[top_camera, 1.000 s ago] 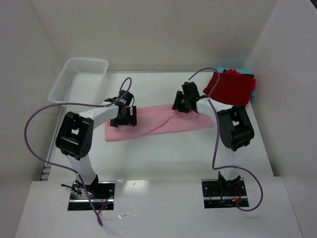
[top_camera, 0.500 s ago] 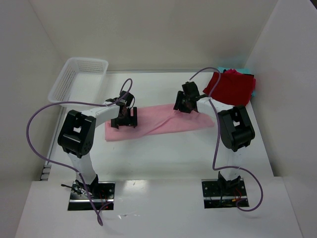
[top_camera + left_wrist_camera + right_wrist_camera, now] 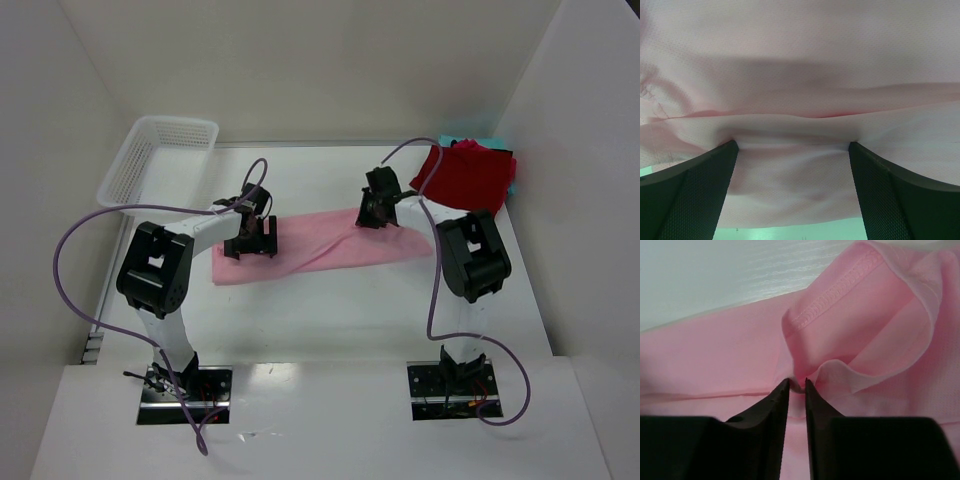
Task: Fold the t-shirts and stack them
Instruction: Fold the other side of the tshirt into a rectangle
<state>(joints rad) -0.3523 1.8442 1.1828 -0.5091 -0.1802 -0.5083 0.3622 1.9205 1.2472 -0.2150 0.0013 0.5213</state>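
2 robot arms work on a long, partly folded light pink t-shirt lying across the middle of a white surface. The step in hand looks like the next fold of this shirt. To do it well, both ends should probably lift together and travel evenly. That keeps the cloth taut, so the edge lands square and no wrinkle is trapped.

The right end effector sits at the far edge of the pink shirt, toward its right end, clenched on a small raised pleat beside a stitched hem. In the right wrist view its dark fingers almost touch, with pink cloth pinched between them. The left end effector sits over the shirt's left part, released. Its fingers are spread wide, with cloth bunched between them but not gripped.

A folded dark red t-shirt lies beyond the pink shirt's right end, over a teal t-shirt that shows only at an edge. A white mesh basket stands beyond the pink shirt's left end.
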